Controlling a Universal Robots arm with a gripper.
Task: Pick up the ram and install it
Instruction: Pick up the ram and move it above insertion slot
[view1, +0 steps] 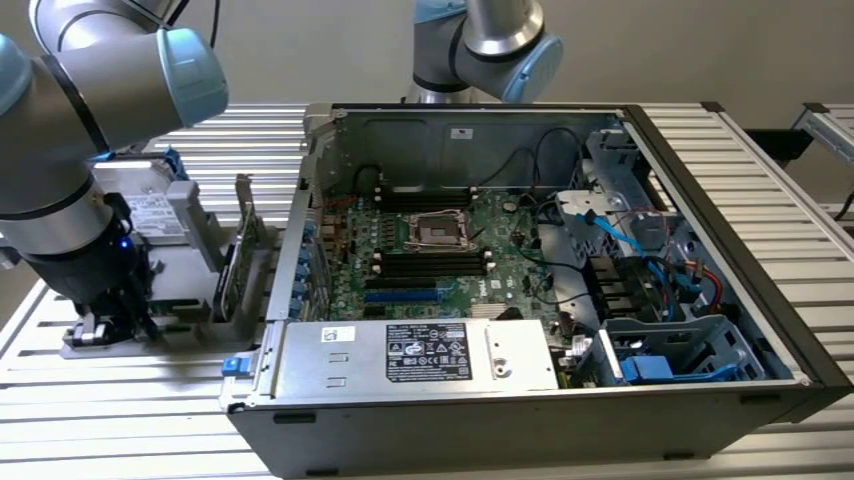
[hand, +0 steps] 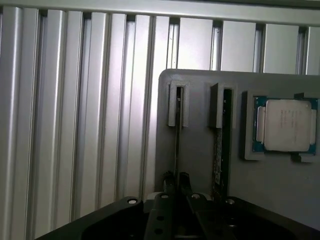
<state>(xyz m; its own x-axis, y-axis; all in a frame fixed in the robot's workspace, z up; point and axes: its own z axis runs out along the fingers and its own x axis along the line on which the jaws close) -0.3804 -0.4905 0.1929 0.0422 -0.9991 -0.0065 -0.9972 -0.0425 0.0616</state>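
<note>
You have the fingers (hand: 184, 182) closed on the ram (hand: 177, 135), a thin board standing edge-on in a slot of the grey holder (hand: 200, 150); a second stick (hand: 221, 150) stands in the next slot, a processor (hand: 287, 125) in its pocket just beyond; your arm (view1: 80, 220) reaches down to the holder on the counter (view1: 134, 400), at the exterior view's left of the open case (view1: 534, 425).
</note>
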